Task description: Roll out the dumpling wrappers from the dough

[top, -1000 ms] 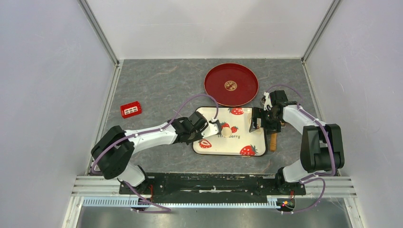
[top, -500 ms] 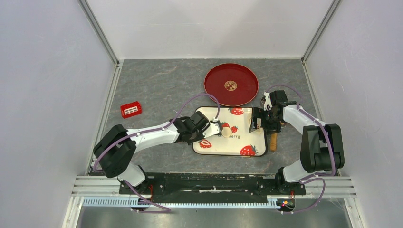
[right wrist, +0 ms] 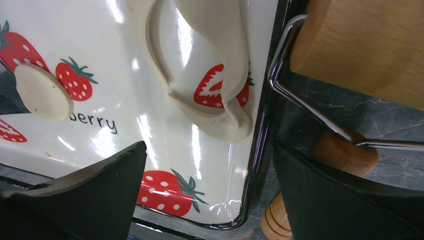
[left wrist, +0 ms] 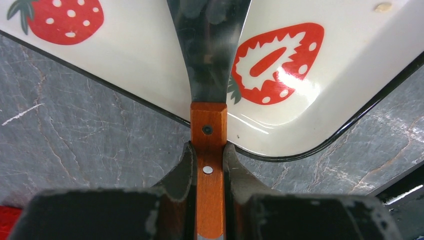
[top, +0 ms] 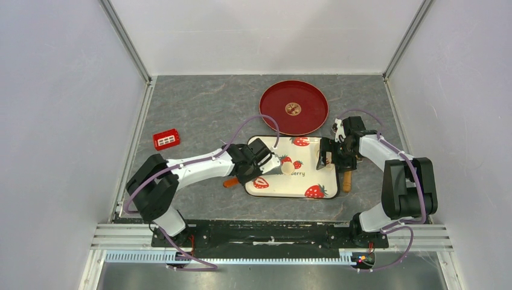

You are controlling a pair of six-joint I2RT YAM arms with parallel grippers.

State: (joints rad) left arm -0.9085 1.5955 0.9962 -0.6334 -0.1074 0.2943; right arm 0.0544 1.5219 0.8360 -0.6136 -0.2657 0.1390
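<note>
Orange-handled steel spatula (left wrist: 208, 125) clenched in my left pincer (left wrist: 209, 165), blade low, likely to lift the pale round dough wrapper (right wrist: 42, 92). Meanwhile my right pincer (right wrist: 207, 155) stands released.

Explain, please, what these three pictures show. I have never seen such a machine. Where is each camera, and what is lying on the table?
These are two robot arms bolted at the near edge of a table, each ending in a two-finger hand. One picture looks down from above; the other two come from small cameras on the left and right wrists. On the table lie a strawberry-printed tray, a red plate, a small red box and a wooden rolling pin. On the tray are one round dumpling wrapper and leftover dough with a curved piece cut out. The left hand grips a spatula by its orange handle, blade reaching over the tray. The right hand is open above the tray's right edge, holding nothing.
</note>
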